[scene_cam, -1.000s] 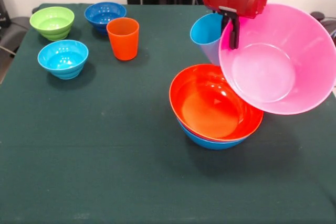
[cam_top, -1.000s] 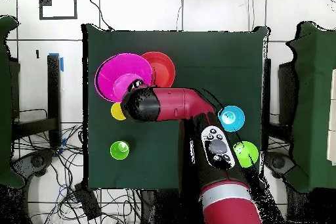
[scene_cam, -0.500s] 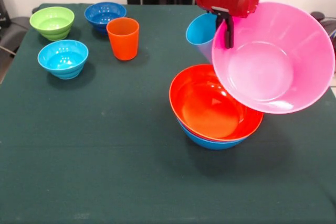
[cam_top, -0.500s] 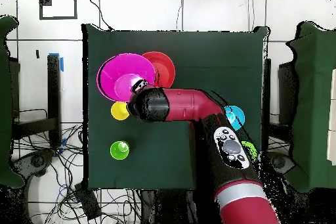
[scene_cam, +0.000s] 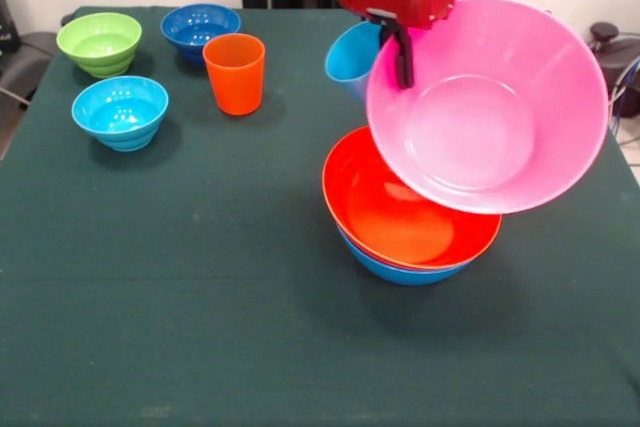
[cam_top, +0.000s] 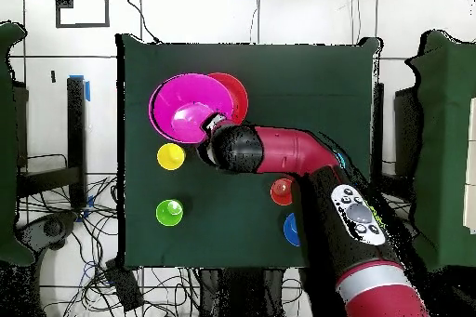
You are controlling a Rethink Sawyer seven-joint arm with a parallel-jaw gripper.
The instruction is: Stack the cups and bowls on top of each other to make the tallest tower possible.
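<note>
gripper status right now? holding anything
gripper: jaws shut on the rim of the pink bowl, held tilted above the orange bowl.

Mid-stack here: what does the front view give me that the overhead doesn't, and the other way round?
Front only: the light blue cup behind the pink bowl's rim, the blue bowl under the orange bowl, and the small green bowl and light blue bowl.
Overhead only: the yellow cup and green cup.
Both: the gripper holding the tilted pink bowl by its rim, partly over the orange bowl; the orange cup; the small dark blue bowl.
</note>
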